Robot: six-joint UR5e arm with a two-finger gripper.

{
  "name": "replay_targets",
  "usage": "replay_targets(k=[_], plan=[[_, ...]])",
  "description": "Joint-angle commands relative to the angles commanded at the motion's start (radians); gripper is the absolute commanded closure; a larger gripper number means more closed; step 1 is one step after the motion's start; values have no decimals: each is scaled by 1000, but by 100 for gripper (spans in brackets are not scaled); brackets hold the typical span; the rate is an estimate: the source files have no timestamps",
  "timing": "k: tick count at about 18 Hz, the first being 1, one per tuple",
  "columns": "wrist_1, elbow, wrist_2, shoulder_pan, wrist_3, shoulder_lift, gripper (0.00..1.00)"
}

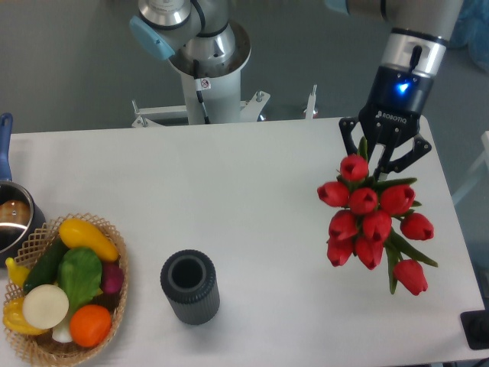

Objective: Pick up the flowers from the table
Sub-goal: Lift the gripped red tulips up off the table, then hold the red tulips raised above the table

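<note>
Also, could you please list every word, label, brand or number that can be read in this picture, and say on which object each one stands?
"ROBOTIQ": white letters on the black body of the gripper, just readable.
Small red and white sticker on the white robot pedestal: too small to read.
No text shows on the flowers, the dark cylinder vase, the basket or the table.

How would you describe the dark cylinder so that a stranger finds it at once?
Start at the white table and go to its near edge. Right of the woven basket of vegetables stands a dark grey ribbed cup, upright and hollow, the only dark thing there.
</note>
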Motion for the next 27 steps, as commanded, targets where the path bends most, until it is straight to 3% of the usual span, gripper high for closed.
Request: replay_targets(k=[9,27], plan=[[0,-14,-84,18,-9,14,89],[2,-25,-111,41,-17,17,89]])
